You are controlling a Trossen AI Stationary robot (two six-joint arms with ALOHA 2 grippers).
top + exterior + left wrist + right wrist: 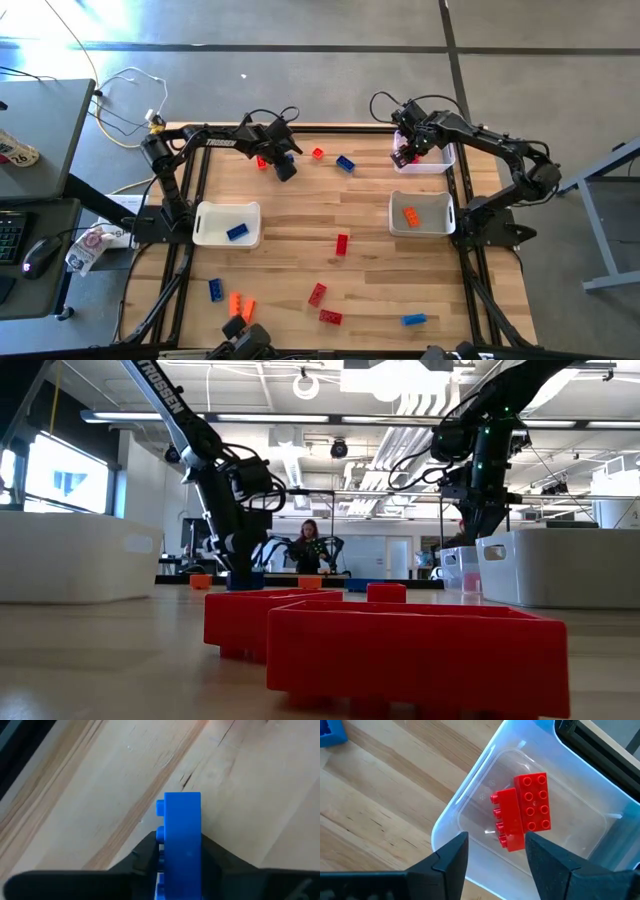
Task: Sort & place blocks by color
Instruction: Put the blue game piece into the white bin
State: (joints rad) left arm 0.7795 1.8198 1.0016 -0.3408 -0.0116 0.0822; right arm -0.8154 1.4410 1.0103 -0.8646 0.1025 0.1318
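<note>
My left gripper (284, 168) is at the far middle of the table, shut on a blue block (182, 827); the low view shows the block (245, 580) down at the tabletop. My right gripper (404, 157) hangs open above the clear bin (432, 165) at the far right. Its fingers (496, 845) hold nothing. Two red blocks (527, 810) lie on the bin's floor, one flat with its studs up, one on its side. Red, blue and orange blocks lie loose on the wood, among them a red one (318, 153) and a blue one (345, 163) near my left gripper. My left gripper pinches the blue block between its two fingers, one finger on the studded face (161, 845) and the other on the opposite face. The fingers come from above, slanting steeply down. The block stands on edge, its lower end at the wood; whether it rests there I cannot tell.
A white bin (228, 222) at the left holds a blue block. Another white bin (420, 213) at the right holds an orange block. Loose blocks lie toward the near edge, such as red ones (317, 294) and orange ones (240, 305). A person (308, 545) sits beyond the table.
</note>
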